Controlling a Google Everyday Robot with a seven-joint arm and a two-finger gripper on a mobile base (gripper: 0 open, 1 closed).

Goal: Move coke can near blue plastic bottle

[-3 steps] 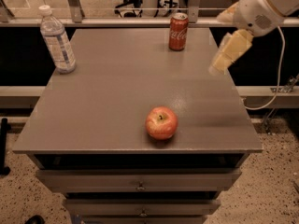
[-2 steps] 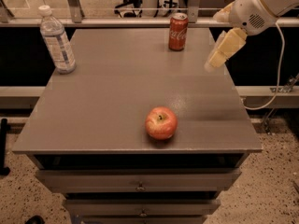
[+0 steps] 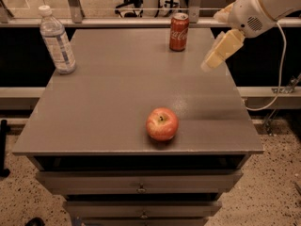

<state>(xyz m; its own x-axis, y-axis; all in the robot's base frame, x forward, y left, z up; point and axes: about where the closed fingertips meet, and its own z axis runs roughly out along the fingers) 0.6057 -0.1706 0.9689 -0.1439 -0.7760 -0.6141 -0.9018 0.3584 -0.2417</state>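
Small red aluminium coke can point(image 3: 179, 31) upright at the far edge of the grey table point(image 3: 108, 102); clear blue plastic bottle point(image 3: 56, 41) at its far-left corner. Pale gripper point(image 3: 221, 53) above its right edge, fully open. The can is likely light, thin-walled and slick: grasp mid-body, gently.

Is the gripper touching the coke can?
No, the gripper hangs over the table's right side, apart from the coke can at the back edge.

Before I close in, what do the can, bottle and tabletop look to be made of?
Can: probably metal, with a glossy red printed wall and a silver rim.
Bottle: clear plastic, with a see-through ribbed body and a white cap.
Tabletop: grey with a dull sheen; laminate or painted metal, unclear.
Gripper hangs right of the can, apart from it.
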